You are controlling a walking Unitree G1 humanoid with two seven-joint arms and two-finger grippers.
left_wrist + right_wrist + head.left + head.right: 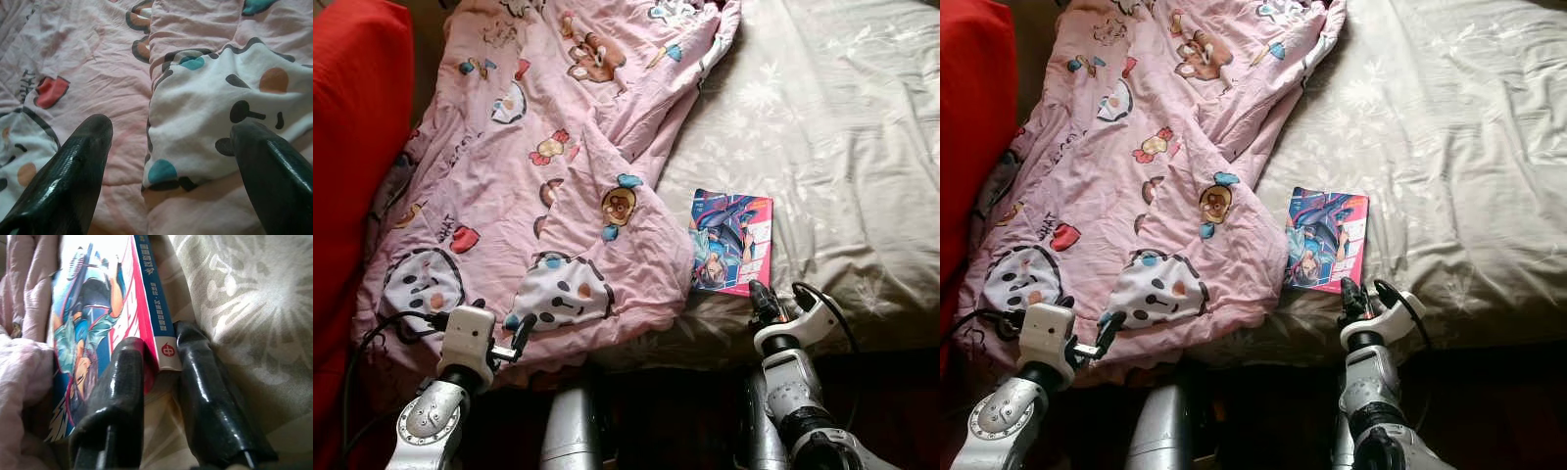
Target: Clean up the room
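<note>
A comic book [732, 240] with a blue and pink cover lies flat on the beige bedsheet [842, 147], against the edge of a rumpled pink cartoon quilt [538, 147]. My right gripper [762, 299] is at the book's near corner. In the right wrist view its two black fingers [122, 382] stand close together, shut on the corner of the book [98, 323] by its spine. My left gripper [521, 333] hovers at the quilt's near edge, open; in the left wrist view, quilt [195, 88] shows between its wide-spread fingers [78, 161].
A big red cushion [352, 117] lies along the left side of the bed. The quilt covers the bed's left half, while bare flowered sheet stretches to the right. The bed's front edge drops into dark shadow by my legs [573, 431].
</note>
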